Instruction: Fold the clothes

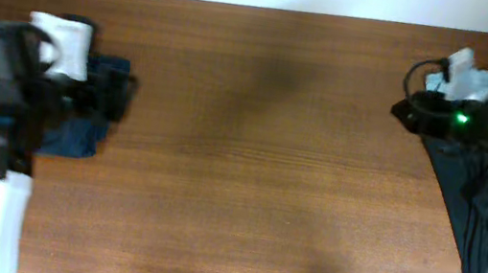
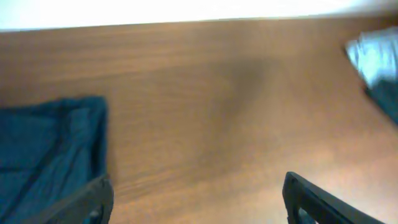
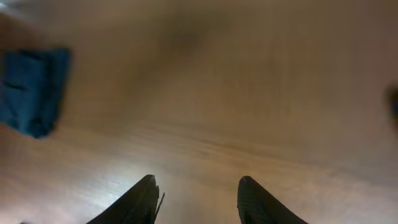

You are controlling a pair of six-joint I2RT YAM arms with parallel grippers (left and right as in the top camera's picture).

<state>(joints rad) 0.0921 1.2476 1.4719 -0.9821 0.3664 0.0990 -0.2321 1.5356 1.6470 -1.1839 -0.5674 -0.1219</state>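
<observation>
The dark navy-blue shorts (image 1: 79,136) lie in a small folded bundle at the table's left side, partly under my left arm. They show at the lower left of the left wrist view (image 2: 46,149) and as a small blue patch at the far left of the right wrist view (image 3: 31,90). My left gripper (image 2: 196,183) is open and empty, its left finger high above the shorts' edge. My right gripper (image 3: 198,180) is open and empty over bare wood at the table's right side (image 1: 403,110).
A long black garment (image 1: 471,204) lies along the right edge under my right arm. A pale light-blue shirt (image 1: 441,84) sits at the back right, also in the left wrist view (image 2: 373,59). The wooden table (image 1: 260,158) spans between both arms.
</observation>
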